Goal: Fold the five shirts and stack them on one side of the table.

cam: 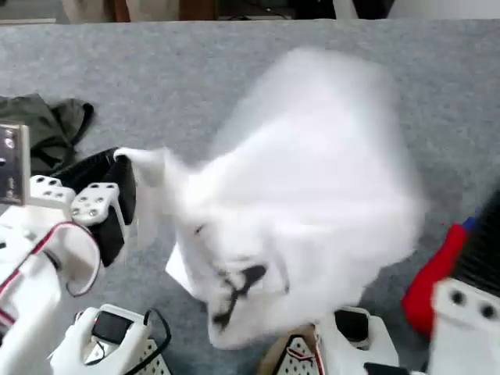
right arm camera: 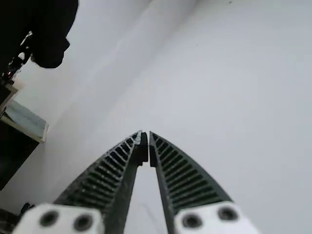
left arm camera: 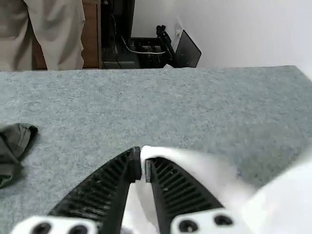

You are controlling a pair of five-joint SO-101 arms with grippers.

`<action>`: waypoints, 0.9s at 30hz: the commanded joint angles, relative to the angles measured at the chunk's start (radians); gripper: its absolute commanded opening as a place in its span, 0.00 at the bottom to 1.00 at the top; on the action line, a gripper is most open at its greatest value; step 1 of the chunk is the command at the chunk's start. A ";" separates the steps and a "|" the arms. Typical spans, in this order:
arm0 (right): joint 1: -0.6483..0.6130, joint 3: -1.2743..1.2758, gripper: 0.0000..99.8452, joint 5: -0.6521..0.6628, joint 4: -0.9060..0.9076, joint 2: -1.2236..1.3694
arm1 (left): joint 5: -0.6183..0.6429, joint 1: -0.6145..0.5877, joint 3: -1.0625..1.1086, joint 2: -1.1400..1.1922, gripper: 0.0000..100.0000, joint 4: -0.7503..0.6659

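A white shirt (cam: 305,195) hangs blurred over the middle of the grey table (cam: 156,70), with a dark print near its lower edge. My left gripper (cam: 123,158) is shut on one corner of it at the left. In the left wrist view that gripper (left arm camera: 143,163) pinches the white shirt's (left arm camera: 204,170) edge above the table. My right gripper (right arm camera: 145,141) points up at a white wall, its jaws closed with nothing seen between them. The right arm (cam: 469,308) stands at the right edge.
A dark green shirt (cam: 39,129) lies crumpled at the left side, also seen from the left wrist (left arm camera: 12,151). A red cloth (cam: 430,285) with a bit of blue (cam: 469,224) lies at the right near the arm. Arm bases (cam: 344,336) stand along the front edge.
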 commanded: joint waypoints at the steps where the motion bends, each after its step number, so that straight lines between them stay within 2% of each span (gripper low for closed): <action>1: 0.019 0.076 0.00 -0.005 -0.049 0.015 | 0.002 -0.002 0.081 -0.048 0.02 -0.066; 8: 0.010 0.292 0.00 -0.003 0.006 0.015 | 0.002 0.005 0.287 -0.094 0.02 -0.166; 13: -0.125 0.542 0.00 0.035 0.123 0.016 | 0.002 0.000 0.446 -0.087 0.02 -0.272; 19: -0.280 0.970 0.00 0.051 0.141 0.021 | -0.149 -0.014 0.715 -0.085 0.02 -0.391; 27: -0.435 1.234 0.01 0.025 0.138 0.182 | -0.328 -0.226 0.847 -0.085 0.02 -0.388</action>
